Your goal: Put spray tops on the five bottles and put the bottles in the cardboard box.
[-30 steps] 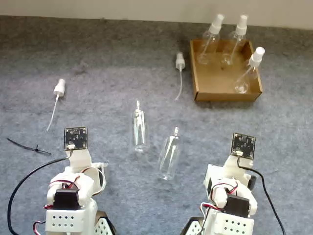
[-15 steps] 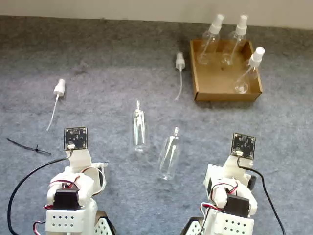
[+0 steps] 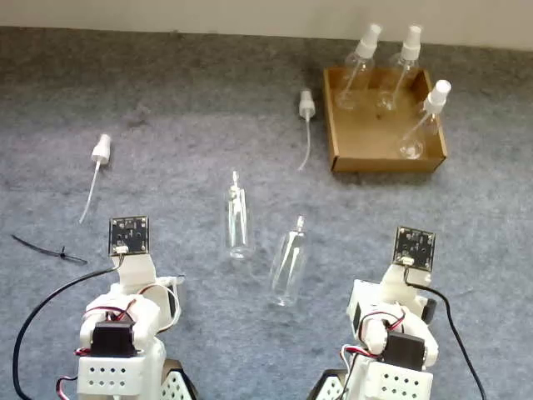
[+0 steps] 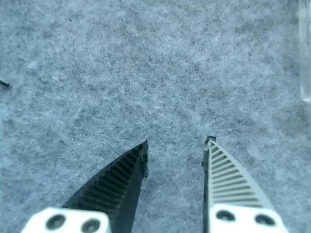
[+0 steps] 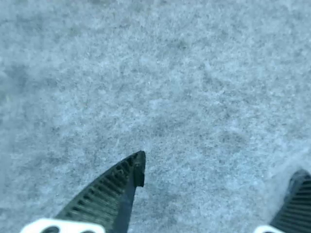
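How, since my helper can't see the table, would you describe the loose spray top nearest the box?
Start at the cardboard box at the far right. Just off its left wall lies a spray top, with a white head and a thin tube trailing from it. The other loose top lies far left.

Two white plastic arms, square black wrist boards, black cables, red wires, left gripper with ribbed fingers, black and white

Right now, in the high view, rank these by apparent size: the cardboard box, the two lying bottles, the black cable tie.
1. The cardboard box.
2. The farther bottle and nearer bottle, about alike.
3. The black cable tie, smallest.
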